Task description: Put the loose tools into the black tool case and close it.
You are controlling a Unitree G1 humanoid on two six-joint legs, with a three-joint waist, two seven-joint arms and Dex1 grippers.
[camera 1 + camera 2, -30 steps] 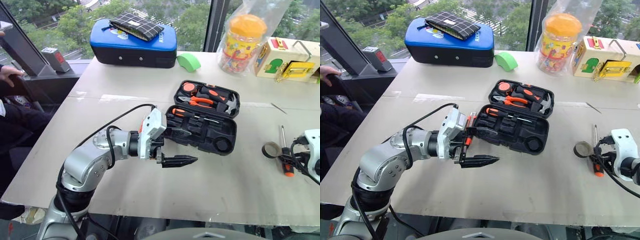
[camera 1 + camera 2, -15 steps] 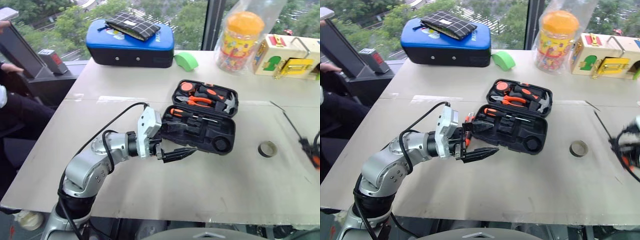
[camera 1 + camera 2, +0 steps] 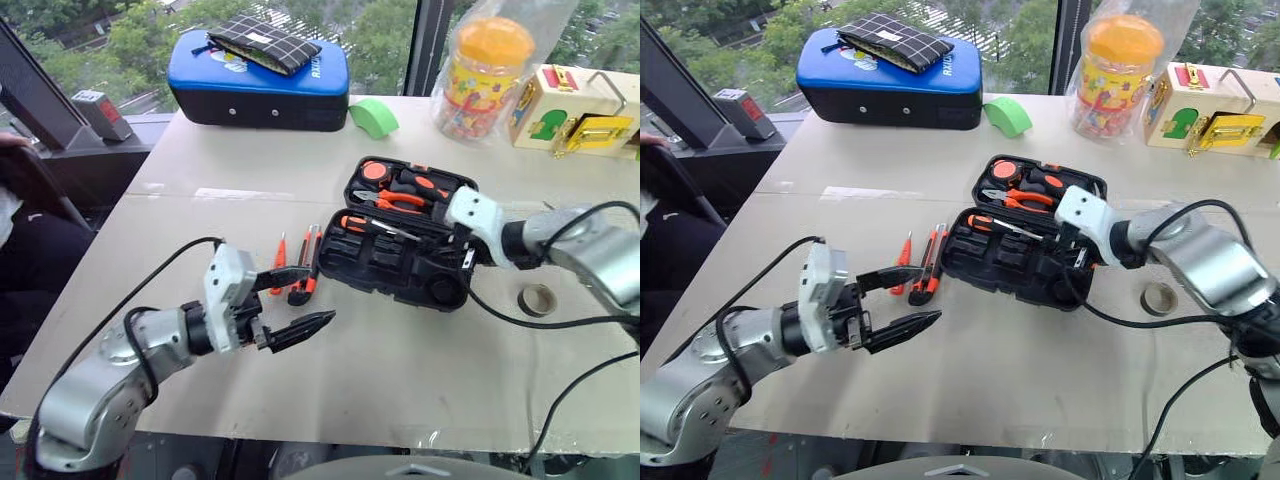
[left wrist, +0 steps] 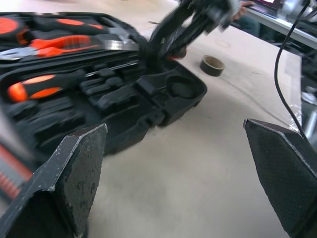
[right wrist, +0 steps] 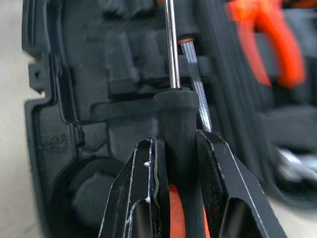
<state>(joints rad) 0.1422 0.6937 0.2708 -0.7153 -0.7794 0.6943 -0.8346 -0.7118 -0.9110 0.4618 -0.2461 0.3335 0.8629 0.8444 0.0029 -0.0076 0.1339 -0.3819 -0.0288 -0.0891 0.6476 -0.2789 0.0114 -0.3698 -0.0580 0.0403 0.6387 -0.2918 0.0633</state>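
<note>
Black tool case [image 3: 410, 245]: lies open mid-table, lid half toward the window, tray half toward the robot; orange-handled pliers [image 3: 400, 203] and a small hammer [image 3: 455, 207] sit in the lid, an orange-and-black screwdriver [image 3: 358, 224] lies in a tray recess.
Right gripper [image 5: 178, 163]: clenched on the black-and-orange handle of a steel-shaft screwdriver [image 5: 174, 124], shaft pointing out over the tray's moulded recesses; from the head views the gripper is over the right end of the open case.
Left gripper [image 3: 292, 302]: fingers spread wide with nothing between them, hovering above the table just left of the case, pointing toward it.
Loose tools on table: a slim orange tester screwdriver [image 3: 279, 264] and a black-and-orange utility knife [image 3: 306, 276] lie side by side just left of the case, beside the left gripper's upper finger; whether another tool lies against the knife, I cannot tell.
Tape roll [image 3: 536, 298]: flat on the table, right of the case, apart from it.
Blue-topped soft case [image 3: 262, 82]: at the far edge by the window, a checked pouch [image 3: 263, 42] lying on top.
Green object [image 3: 375, 120]: just right of the blue case.
Orange-lidded jar [image 3: 477, 78]: far right, in a clear bag, next to a wooden latch box [image 3: 578, 113].
Table [image 3: 400, 380]: pale board surface.
</note>
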